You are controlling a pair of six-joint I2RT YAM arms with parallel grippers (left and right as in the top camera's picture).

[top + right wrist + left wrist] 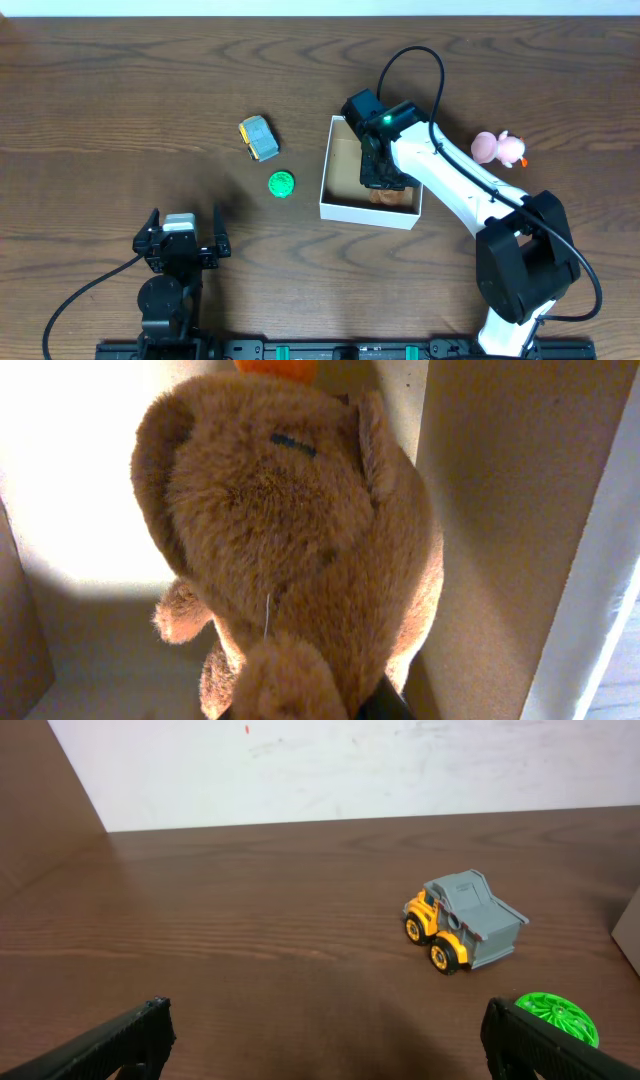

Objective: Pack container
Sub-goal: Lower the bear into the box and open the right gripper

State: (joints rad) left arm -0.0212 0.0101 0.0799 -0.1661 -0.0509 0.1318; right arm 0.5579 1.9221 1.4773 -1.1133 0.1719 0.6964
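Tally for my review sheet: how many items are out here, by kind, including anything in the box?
Boxes: 1 (white square cardboard box)
Animal toys: 2 (brown furry plush toy inside that box, pink animal toy outside it)
Toy vehicles: 1 (yellow and grey plastic dump truck)
Discs: 1 (green round plastic disc)
Total: 5

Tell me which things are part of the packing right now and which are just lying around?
In the job:
- white cardboard box
- brown plush toy, held inside the box by the right fingers

Lying about outside the box, perhaps waiting their turn:
- yellow and grey dump truck
- green disc
- pink toy
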